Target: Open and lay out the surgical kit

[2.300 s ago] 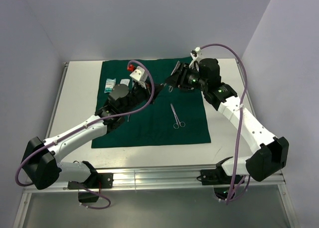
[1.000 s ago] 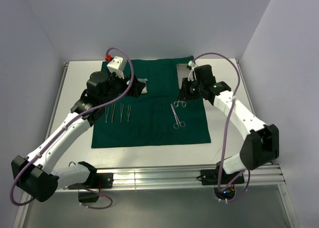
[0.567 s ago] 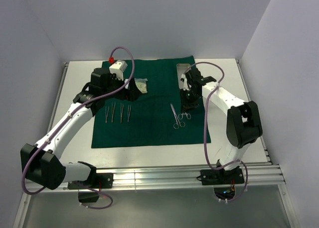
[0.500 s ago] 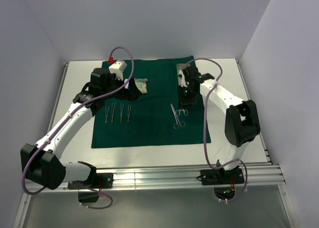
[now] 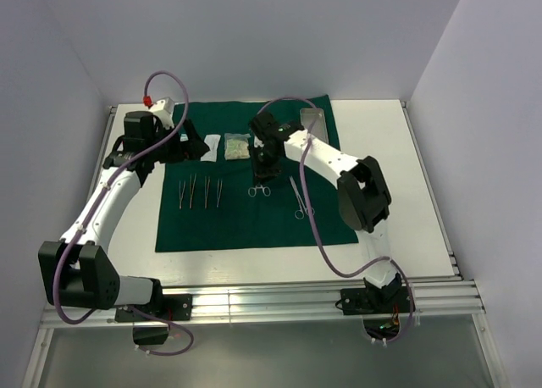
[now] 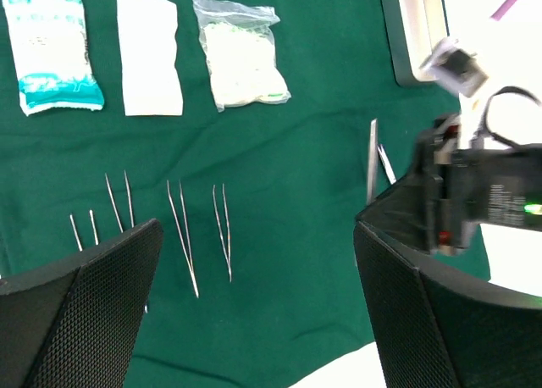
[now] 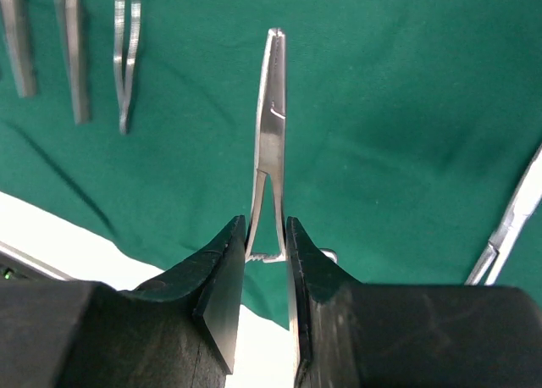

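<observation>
Pinching the ring end of a clamp (image 7: 269, 134), the right pincer (image 7: 265, 235) has its two fingers (image 7: 222, 278) nearly pressed together, with only the thin steel handles between them. The clamp is long and thin. Its tip points straight away from the fingers in the right wrist view. Seen from the top, it runs front to back, the same way as the tweezers (image 6: 182, 235) beside it. I cannot tell if it is lifted or touching the cloth.

The clamp is near the middle of the green cloth (image 5: 254, 227), which lies flat and open on the table (image 5: 389, 176). The tweezers lie in a neat row to its left. A second clamp (image 5: 299, 200) lies just to its right, a little tilted.

The left pincer (image 6: 258, 252) is spread wide and holds nothing. It hangs over the left part of the cloth, above the tweezers. Three packets (image 6: 150, 56) lie side by side along the far left of the cloth. The steel tray (image 5: 312, 119) sits at the far right corner of the cloth, well apart from the packets.
</observation>
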